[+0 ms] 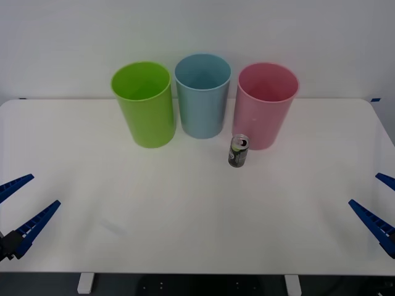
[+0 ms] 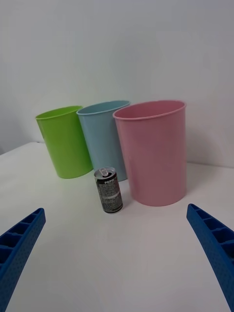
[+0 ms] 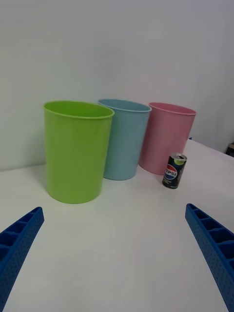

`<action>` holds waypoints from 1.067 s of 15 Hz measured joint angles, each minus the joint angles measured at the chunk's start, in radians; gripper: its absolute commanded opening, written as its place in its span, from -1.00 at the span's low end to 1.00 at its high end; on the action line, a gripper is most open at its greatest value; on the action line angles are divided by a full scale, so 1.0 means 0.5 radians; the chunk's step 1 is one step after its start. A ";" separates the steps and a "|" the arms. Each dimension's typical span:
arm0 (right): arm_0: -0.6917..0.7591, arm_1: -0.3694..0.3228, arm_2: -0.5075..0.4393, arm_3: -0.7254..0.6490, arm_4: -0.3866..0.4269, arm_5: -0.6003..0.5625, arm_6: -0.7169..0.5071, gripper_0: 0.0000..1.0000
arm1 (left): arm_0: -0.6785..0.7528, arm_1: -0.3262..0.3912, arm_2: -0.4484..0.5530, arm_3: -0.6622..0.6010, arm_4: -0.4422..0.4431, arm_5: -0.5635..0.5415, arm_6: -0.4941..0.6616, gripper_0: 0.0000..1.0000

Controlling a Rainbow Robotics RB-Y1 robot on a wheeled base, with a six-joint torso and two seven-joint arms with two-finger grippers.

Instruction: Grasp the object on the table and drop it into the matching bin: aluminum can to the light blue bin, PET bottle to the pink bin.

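Note:
A small dark aluminum can (image 1: 238, 151) with a silver top stands upright on the white table (image 1: 185, 209), just in front of the pink bin (image 1: 266, 105) and to the right of the light blue bin (image 1: 202, 94). The can (image 2: 109, 190) faces my left wrist with its label, and its red-and-blue logo shows on the can (image 3: 174, 171) in the left wrist view. My left gripper (image 1: 21, 206) is open at the table's near left edge. My right gripper (image 1: 376, 203) is open at the near right edge. Both are far from the can and hold nothing.
A lime green bin (image 1: 144, 103) stands left of the light blue bin, the three in a row at the back of the table. A white wall rises behind them. Open tabletop lies between the grippers and the can.

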State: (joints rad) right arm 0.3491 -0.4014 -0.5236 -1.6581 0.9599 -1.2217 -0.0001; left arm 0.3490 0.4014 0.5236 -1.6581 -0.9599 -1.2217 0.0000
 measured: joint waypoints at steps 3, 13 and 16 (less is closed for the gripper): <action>0.000 0.000 0.000 0.000 0.000 0.000 0.000 1.00 | 0.000 0.000 0.000 0.000 0.000 0.000 0.000 1.00; 0.005 0.080 0.151 0.012 0.017 0.083 0.036 1.00 | 0.000 0.000 0.000 0.000 0.000 0.000 0.000 1.00; 0.009 0.080 0.230 -0.005 0.019 0.160 0.077 1.00 | 0.000 0.000 0.000 0.000 0.000 0.000 0.000 1.00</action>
State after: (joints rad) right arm 0.3535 -0.3615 -0.4084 -1.6604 0.9693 -1.1419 0.0383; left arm 0.3490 0.4014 0.5236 -1.6580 -0.9598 -1.2217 0.0000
